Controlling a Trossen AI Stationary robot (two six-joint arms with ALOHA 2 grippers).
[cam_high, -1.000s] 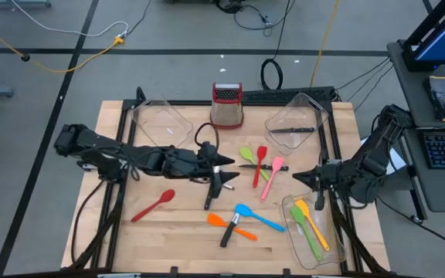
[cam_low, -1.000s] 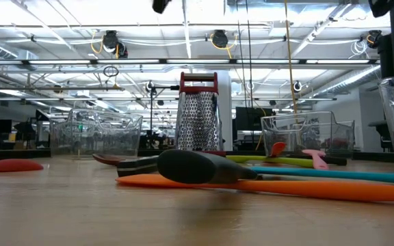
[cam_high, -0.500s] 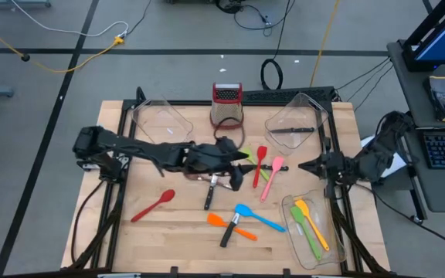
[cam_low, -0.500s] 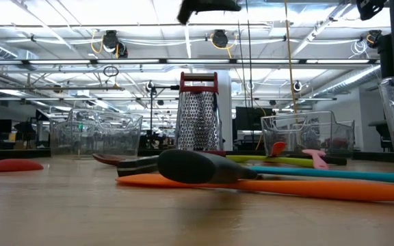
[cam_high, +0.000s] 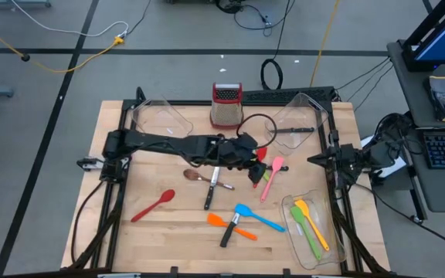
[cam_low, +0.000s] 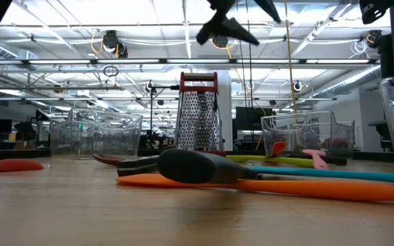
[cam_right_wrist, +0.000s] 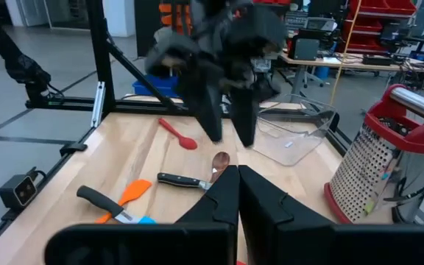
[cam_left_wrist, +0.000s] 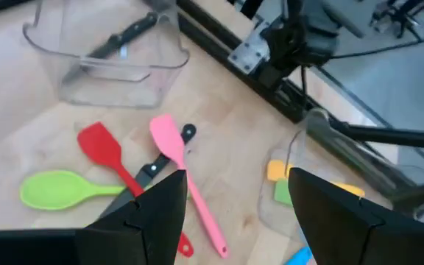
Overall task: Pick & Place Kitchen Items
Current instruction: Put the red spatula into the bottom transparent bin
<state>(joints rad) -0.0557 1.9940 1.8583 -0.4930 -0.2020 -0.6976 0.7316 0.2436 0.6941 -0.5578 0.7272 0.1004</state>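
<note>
My left gripper (cam_high: 252, 158) (cam_left_wrist: 238, 213) hangs open above a cluster of kitchen items lying flat on the table: a pink spatula (cam_left_wrist: 171, 143), a red spatula (cam_left_wrist: 101, 147), a green spoon (cam_left_wrist: 57, 188) and a black-handled knife (cam_left_wrist: 152, 169). It touches none of them. It also shows high up in the low view (cam_low: 241, 20). My right gripper (cam_high: 315, 161) (cam_right_wrist: 238, 193) is shut and empty at the table's right edge. A red spoon (cam_high: 153, 205), brown spoon (cam_high: 194, 174), orange spatula (cam_high: 221, 221) and blue spatula (cam_high: 257, 216) lie nearer the front.
A clear bin (cam_high: 307, 228) at the near right holds yellow and green utensils. A far-right bin (cam_high: 296, 116) holds a knife (cam_high: 292, 130). Another clear bin (cam_high: 161, 120) stands at the far left, and a steel grater (cam_high: 226, 104) at the far middle.
My left gripper has swung toward the table's right edge, from over the table's middle to above the green, red and pink utensils, rolling a little and staying open; the brown spoon and a knife beneath it now show. My right gripper has drawn back toward the right edge, still shut.
</note>
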